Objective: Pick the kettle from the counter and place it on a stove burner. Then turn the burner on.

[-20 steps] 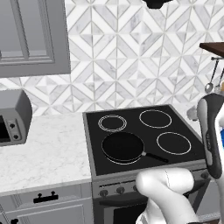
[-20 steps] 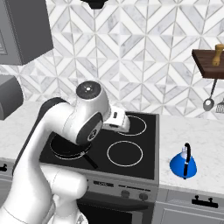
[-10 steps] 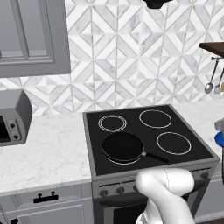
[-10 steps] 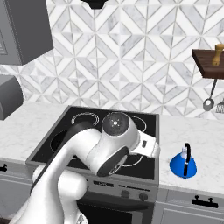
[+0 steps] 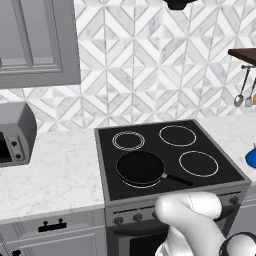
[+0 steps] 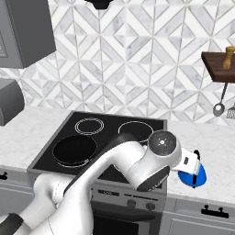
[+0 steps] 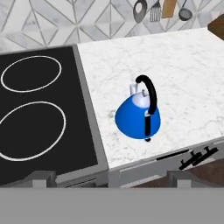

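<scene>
The kettle stands upright on the counter, to the right of the black glass cooktop and close to the counter's front edge. It is a small, bright blue, rounded vessel, wide at the base and narrowing toward the top. A black arched handle runs over it from front to back, and a pale lid with a small knob sits under the arch. It casts a faint shadow on the white, grey-veined slab. Nothing touches it.

In the right base view the kettle is partly covered by the white wrist of the arm, which reaches across the front of the stove to hang just over it. The gripper shows there as a white shape above the blue body; I cannot tell whether its fingers are spread or pressed together. In the left base view only a blue sliver of the kettle shows at the right edge.

The stove burner, a large single white ring, lies on the near right of the cooktop, just beside the kettle's stretch of counter; a second ring lies behind it. A black frying pan occupies the near left burner. Utensils hang on the tiled wall behind the counter.
</scene>
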Controlling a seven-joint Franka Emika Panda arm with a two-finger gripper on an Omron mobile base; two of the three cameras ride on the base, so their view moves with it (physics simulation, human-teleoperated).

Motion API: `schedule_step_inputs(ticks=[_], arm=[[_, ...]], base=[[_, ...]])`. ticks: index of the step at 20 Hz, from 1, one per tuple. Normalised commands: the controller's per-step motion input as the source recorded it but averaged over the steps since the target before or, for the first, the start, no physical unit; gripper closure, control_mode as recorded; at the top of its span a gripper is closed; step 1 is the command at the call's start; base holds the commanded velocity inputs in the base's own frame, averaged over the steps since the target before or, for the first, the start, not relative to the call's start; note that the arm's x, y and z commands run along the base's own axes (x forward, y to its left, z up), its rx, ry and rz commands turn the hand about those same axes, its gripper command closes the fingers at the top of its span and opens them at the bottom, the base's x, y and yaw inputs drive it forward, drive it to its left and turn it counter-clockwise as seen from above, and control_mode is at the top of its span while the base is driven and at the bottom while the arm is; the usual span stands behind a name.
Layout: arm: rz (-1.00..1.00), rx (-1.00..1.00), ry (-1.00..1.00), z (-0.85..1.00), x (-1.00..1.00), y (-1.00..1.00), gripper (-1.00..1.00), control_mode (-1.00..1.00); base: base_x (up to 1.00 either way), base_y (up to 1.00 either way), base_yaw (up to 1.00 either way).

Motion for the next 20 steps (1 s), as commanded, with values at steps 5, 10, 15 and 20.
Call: schedule_step_inputs(ticks=[5, 10, 15, 20], arm=[[0.03, 0.04, 0.05, -0.06, 0.26, -0.5, -1.0, -1.0], [0.05, 0.01, 0.05, -0.22, 0.31, -0.33, -1.0, -1.0], [0.06, 0.0, 0.0, -0.45, 0.44, -0.3, -1.0, -1.0], [0.12, 0.0, 0.04, -0.41, 0.51, -0.37, -1.0, -1.0]], base=[[0.0, 0.0, 0.0], [0.0, 0.0, 0.0], [0.0, 0.0, 0.0], [0.0, 0.0, 0.0]])
